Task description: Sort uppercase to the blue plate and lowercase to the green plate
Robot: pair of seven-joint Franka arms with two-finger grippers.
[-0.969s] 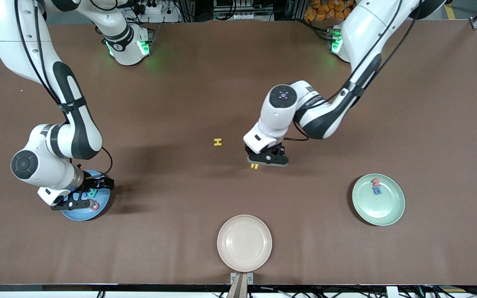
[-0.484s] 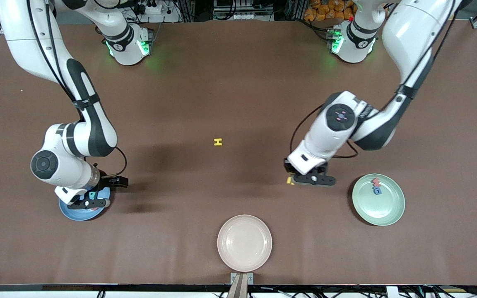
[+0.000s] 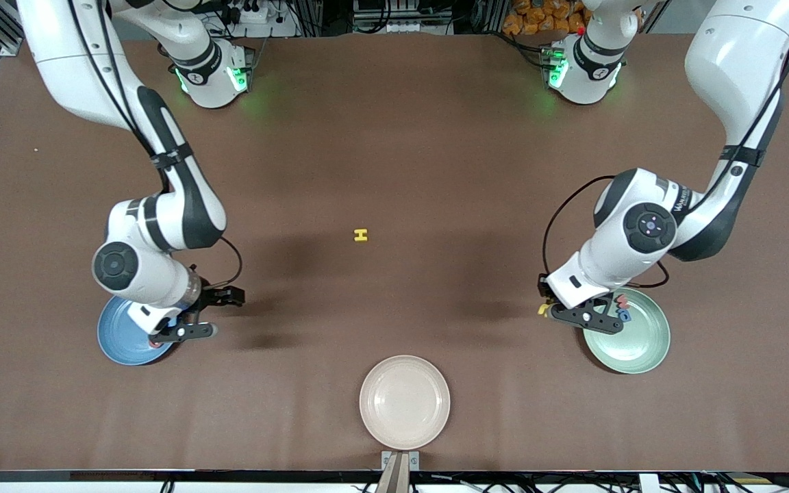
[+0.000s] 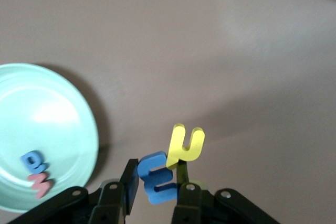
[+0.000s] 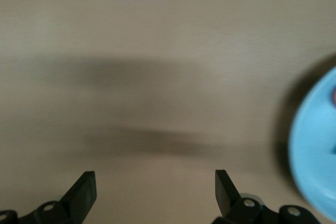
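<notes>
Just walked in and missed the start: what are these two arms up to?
They are sorting foam letters onto plates. The left gripper, over the table at the green plate's rim, holds a yellow h and a blue m; a red m and another blue letter lie in that plate. The right gripper is open and empty beside the blue plate. A yellow H lies mid-table. A cream plate holds no letters.
</notes>
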